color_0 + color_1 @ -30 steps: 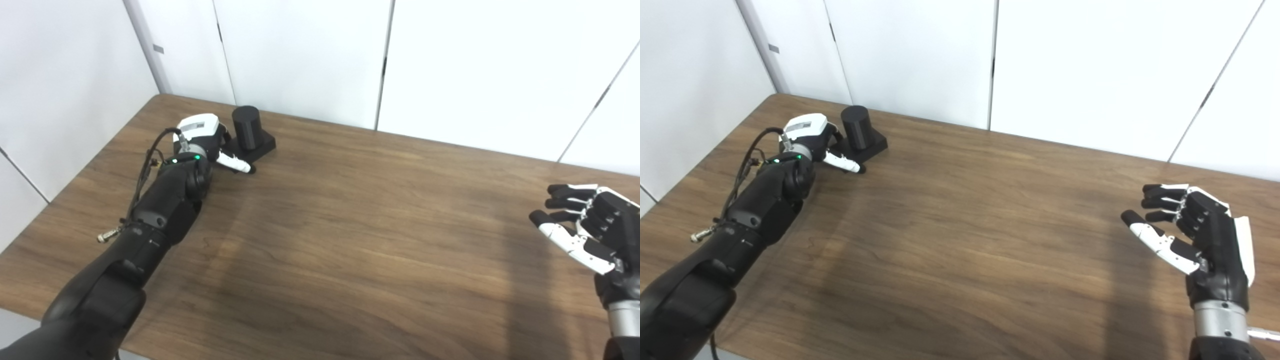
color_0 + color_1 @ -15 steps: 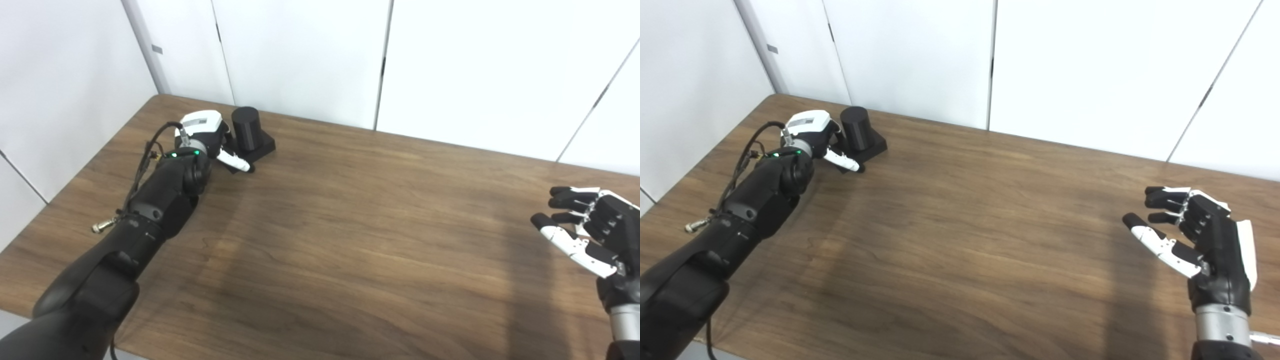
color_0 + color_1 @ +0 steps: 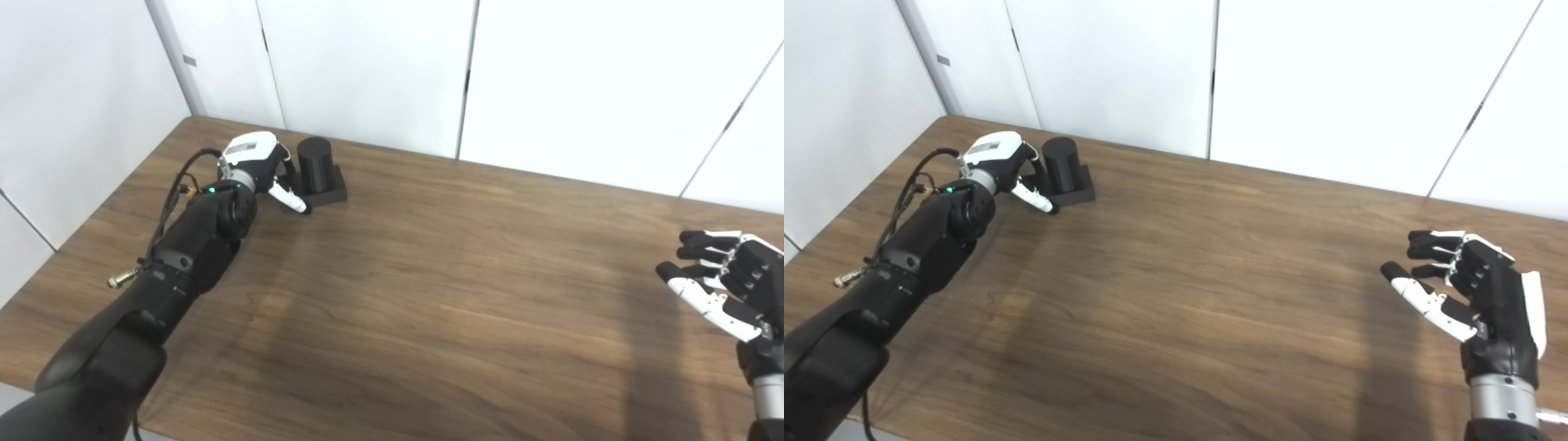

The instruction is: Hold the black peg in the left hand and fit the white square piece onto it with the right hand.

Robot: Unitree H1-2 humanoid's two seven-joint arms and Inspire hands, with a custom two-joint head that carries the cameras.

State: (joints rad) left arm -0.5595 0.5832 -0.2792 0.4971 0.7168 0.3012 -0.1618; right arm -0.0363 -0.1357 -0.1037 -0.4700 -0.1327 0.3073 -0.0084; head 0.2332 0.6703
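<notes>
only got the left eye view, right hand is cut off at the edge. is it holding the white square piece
observer: No. The right eye view shows the whole right hand down to its silver wrist: fingers apart, palm empty.
operator: ok could the piece be lying on the table past that hand
observer: Not that I can see. The right eye view adds a strip of table beyond the hand, and no white square piece lies there.
</notes>
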